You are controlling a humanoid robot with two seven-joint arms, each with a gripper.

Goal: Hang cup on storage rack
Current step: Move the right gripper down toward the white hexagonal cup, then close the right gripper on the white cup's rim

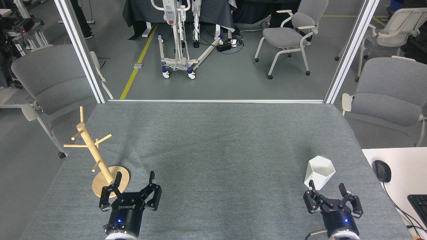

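Head view, looking down at the grey felt table (pixel 213 140).

My left gripper (pixel 134 177) sits near the front left of the table, fingers spread wide with nothing between them. One finger (pixel 117 181) overlaps the front edge of the storage rack (pixel 93 146) base in the picture; whether it touches the disc I cannot tell.

The storage rack stands upright at the left edge of the table on its round disc base, slim post rising with several angled pegs, all of them bare.

My right gripper (pixel 327 188) is at the front right, fingers apart and empty. It sits just on my side of the cup (pixel 319 172). The left fingertip appears right at the cup's lower edge; contact cannot be resolved.

The cup rests on the table near the right edge, white, faceted, hexagonal rim up. Handle not visible from here. Cup and rack are well apart, on opposite sides of the table.

To the right, a white desk (pixel 397 166) carries a black mouse (pixel 382 170) and a keyboard (pixel 419 203) corner.
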